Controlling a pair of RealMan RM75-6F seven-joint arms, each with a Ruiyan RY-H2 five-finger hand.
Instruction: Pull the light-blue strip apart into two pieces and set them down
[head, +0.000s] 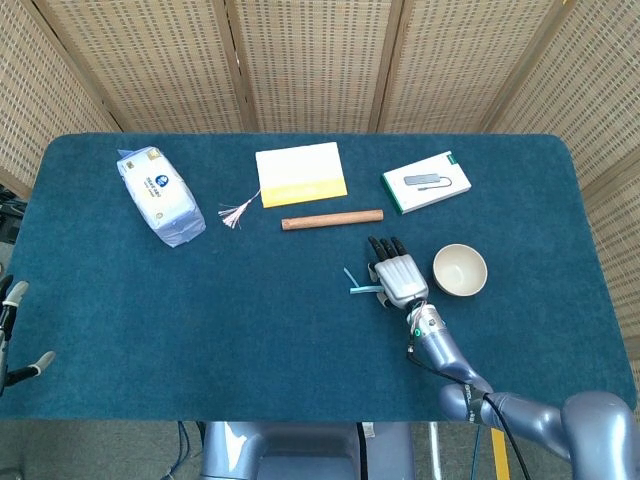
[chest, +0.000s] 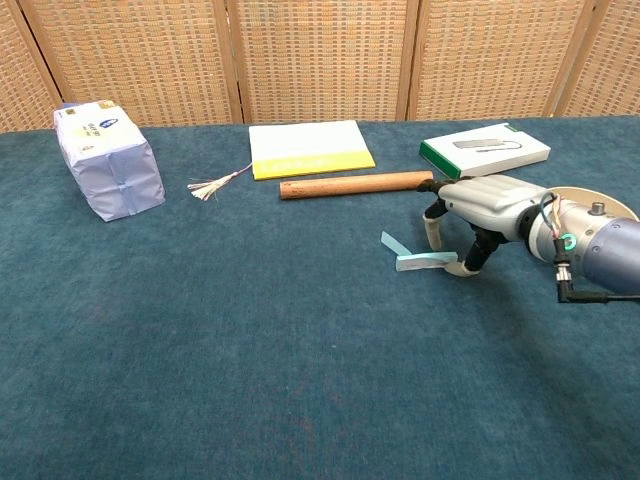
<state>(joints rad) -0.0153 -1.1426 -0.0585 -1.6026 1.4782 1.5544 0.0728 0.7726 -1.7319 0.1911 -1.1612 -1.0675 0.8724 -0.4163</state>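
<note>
Fingers (chest: 436, 227) of the right hand (chest: 480, 205) hang spread, holding nothing, over the right end of the thin light-blue strip (chest: 420, 259), which lies left-right mid-table; left hand open and empty at the left edge.

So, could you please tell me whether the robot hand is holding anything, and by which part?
Nothing is lifted; the right robot hand touches the right end of the light-blue strip, which lies on the table.
</note>
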